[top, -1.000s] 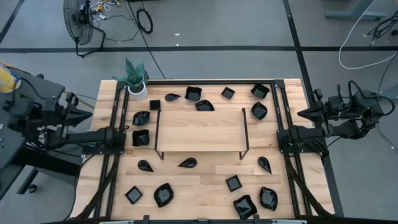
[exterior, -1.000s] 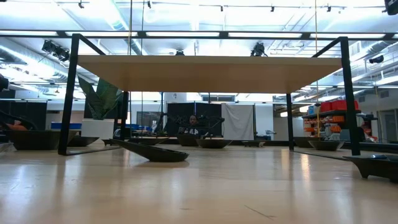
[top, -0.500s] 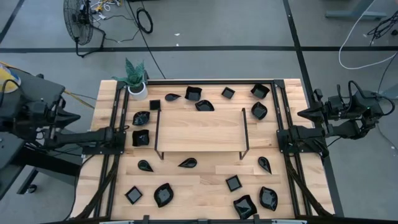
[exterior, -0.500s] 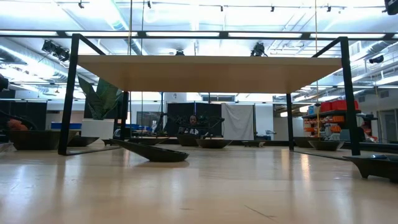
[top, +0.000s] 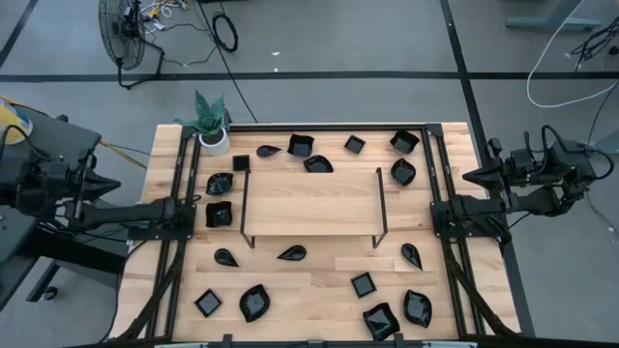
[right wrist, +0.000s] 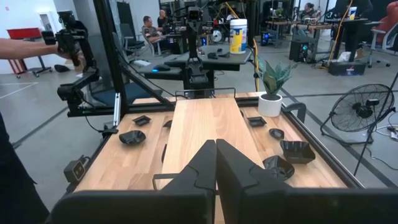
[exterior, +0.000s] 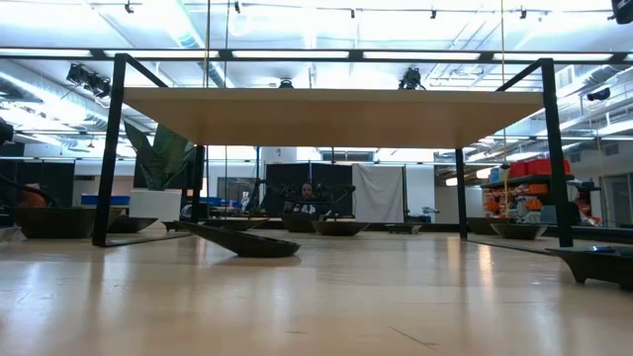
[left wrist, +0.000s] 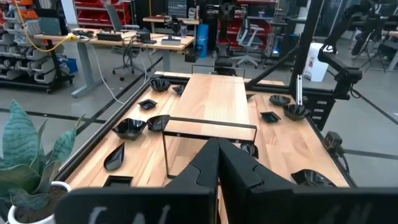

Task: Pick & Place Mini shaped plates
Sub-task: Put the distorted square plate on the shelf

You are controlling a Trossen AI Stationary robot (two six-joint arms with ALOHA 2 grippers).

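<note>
Both arms are drawn back off the sides of the table [top: 319,275], and neither pincer holds anything. The left pincer [top: 108,183] hangs beyond the table's left edge, its two dark fingers [left wrist: 208,168] pressed together in the left wrist view; the right pincer [top: 470,177] sits out past the right edge, likewise pressed together, as the meeting fingers [right wrist: 214,163] in the right wrist view show. The mini shaped plates [top: 319,163] lie scattered over the wooden top, all well apart from both pincers. One group rings the far side around the thin black wire frame [top: 309,235]: a square dish [top: 355,144], a deeper one [top: 404,141] near the right rail, and several by the white pot with green plant [top: 214,138] in the far left corner. Nearest the left pincer are a leaf dish [top: 220,183] and a square dish [top: 220,214], just inside the left rail. Nearest the right pincer is a rounded dish [top: 403,173], inside the right rail. More plates lie along the near edge, among them a teardrop [top: 292,253] just in front of the frame. In the right wrist view a person's hand [right wrist: 65,50] holds a dark device beyond the table.
</note>
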